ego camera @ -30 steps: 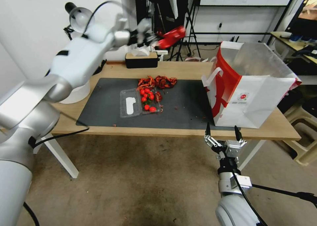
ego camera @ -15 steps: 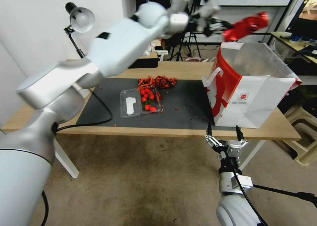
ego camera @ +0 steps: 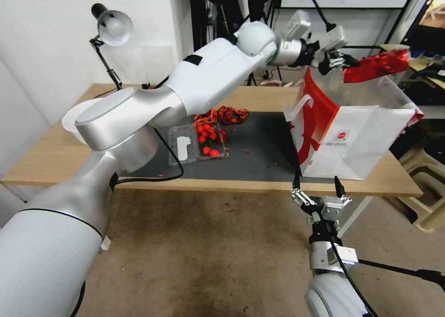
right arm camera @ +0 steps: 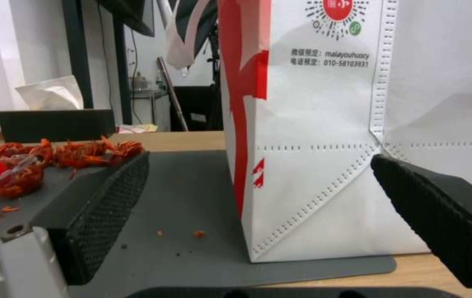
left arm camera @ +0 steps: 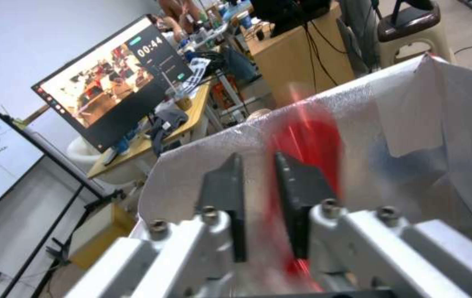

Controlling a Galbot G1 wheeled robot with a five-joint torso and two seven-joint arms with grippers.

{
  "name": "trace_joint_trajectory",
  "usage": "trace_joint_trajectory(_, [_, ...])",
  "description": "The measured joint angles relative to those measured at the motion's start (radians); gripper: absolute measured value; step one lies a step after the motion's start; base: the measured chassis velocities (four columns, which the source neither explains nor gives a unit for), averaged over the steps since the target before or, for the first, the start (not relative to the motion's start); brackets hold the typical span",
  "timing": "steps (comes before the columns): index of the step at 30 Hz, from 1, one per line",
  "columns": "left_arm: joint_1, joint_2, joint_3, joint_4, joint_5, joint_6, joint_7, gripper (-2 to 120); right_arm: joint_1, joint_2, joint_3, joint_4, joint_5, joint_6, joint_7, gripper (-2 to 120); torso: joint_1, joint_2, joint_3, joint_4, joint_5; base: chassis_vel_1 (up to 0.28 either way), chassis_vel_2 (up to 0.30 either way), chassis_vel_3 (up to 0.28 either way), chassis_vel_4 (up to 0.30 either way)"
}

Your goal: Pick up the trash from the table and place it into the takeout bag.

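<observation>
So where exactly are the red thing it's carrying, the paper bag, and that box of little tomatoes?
red wrapper (ego camera: 378, 65), head view, middle of the crumpled foil.
takeout bag (ego camera: 366, 136), head view, white front panel.
tomato box (ego camera: 185, 145), head view, clear lid with white label.

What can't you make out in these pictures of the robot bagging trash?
- Inside of the takeout bag: head view, its own walls hide the contents.
- Red trash in the left gripper: left wrist view, motion blur hides what it is.
- Bag's top: right wrist view, cut off by the edge above the right gripper.
</observation>
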Motion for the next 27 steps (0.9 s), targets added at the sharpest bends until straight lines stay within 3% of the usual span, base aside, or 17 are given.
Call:
trace_joint_trajectory(10, [0.013,0.006,-0.056,-0.020,-0.013,-0.004,-0.043,49,-0.001,0.005,-0.003,-0.001,-0.002,0.000,0.000,100,0.000,0.000,0.000,-0.0003,0.0000,0.000,0.000,0.000,0.000])
trace_joint_trajectory(12, [0.022,0.033,-0.073,-0.044,-0.025,-0.004,-0.068,59,-0.004,0.006,-0.002,0.002,-0.003,0.000,0.000,100,0.000,0.000,0.000,-0.0011,0.0002,0.000,0.000,0.000,0.000])
trace_joint_trajectory(14, [0.039,0.085,-0.084,-0.076,-0.041,-0.004,-0.103,69,-0.007,0.005,-0.001,0.004,-0.004,0.000,0.000,100,0.000,0.000,0.000,-0.0003,0.0000,0.000,0.000,0.000,0.000])
trace_joint_trajectory(18, [0.070,0.177,-0.092,-0.131,-0.064,-0.004,-0.161,79,-0.010,0.004,-0.001,0.008,-0.005,0.000,0.000,100,0.000,0.000,0.000,-0.0004,-0.0001,0.000,0.000,0.000,0.000])
trace_joint_trajectory(23, [0.074,0.190,-0.094,-0.138,-0.067,-0.004,-0.170,85,-0.010,0.003,-0.001,0.008,-0.005,0.000,0.000,100,0.000,0.000,0.000,-0.0003,-0.0002,0.000,0.000,0.000,0.000])
trace_joint_trajectory(24, [0.082,0.211,-0.096,-0.148,-0.072,-0.004,-0.184,98,-0.010,0.003,-0.001,0.009,-0.005,0.000,-0.001,100,0.000,0.000,0.000,-0.0001,-0.0003,0.000,0.000,0.000,0.000])
trace_joint_trajectory(27, [0.092,0.233,-0.100,-0.162,-0.078,-0.004,-0.202,99,-0.010,0.003,0.000,0.009,-0.005,0.000,-0.001,100,0.000,0.000,0.000,0.0004,-0.0004,0.000,0.000,0.000,0.000])
